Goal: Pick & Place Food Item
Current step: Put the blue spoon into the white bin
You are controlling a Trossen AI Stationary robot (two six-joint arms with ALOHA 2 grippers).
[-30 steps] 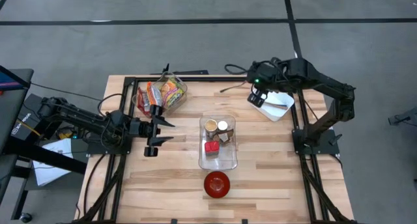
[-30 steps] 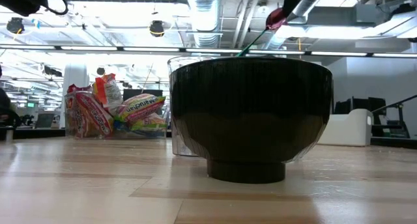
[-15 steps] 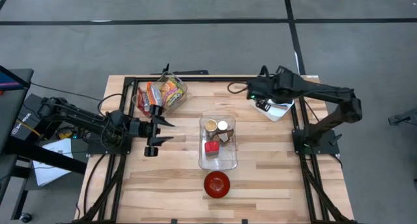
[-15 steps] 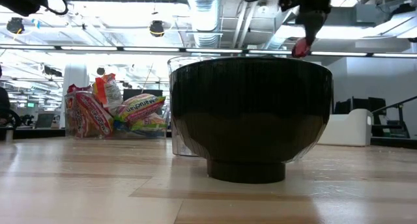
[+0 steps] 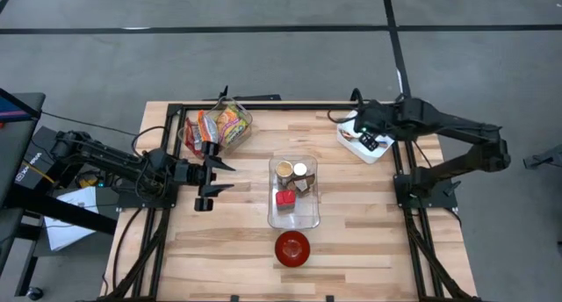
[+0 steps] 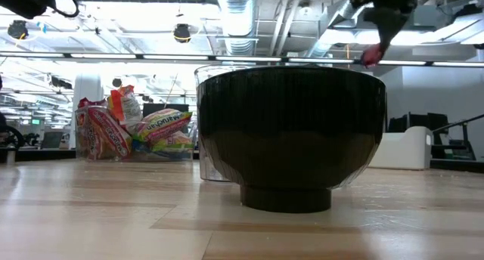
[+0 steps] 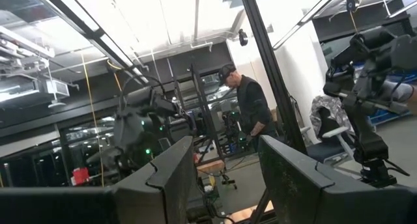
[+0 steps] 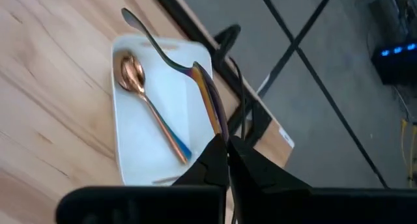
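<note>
My right gripper [image 8: 225, 146] is at the far right of the table, over a white tray [image 5: 382, 150], and is shut on an iridescent utensil [image 8: 207, 97]. It also shows high up in the low view [image 6: 372, 57]. A copper spoon [image 8: 140, 94] lies in the tray [image 8: 140, 149]. A clear container [image 5: 293, 195] with several food pieces stands mid-table. A red bowl [image 5: 292, 248] stands near the front edge and looks dark in the low view [image 6: 291, 135]. My left gripper [image 5: 226, 176] is open and empty, left of the container. It points across the table [image 7: 225, 152], tilted upward. My right gripper pinches the utensil's head end [image 8: 219, 131] between its two fingertips. The utensil reaches away from the fingers over the tray, its handle end past the tray's far rim. Whether it touches the tray I cannot tell.
A clear bin of colourful snack packets [image 5: 218, 126] lies at the far left. A black frame rail [image 5: 263, 104] runs along the table's far edge. Bare wood lies between the container and the tray. A person [image 7: 251, 110] stands in the room beyond the table.
My right gripper, still shut on the utensil, has turned and gone toward the table's right edge. It now stands over the white tray. The right arm's elbow has swung out to the right.
</note>
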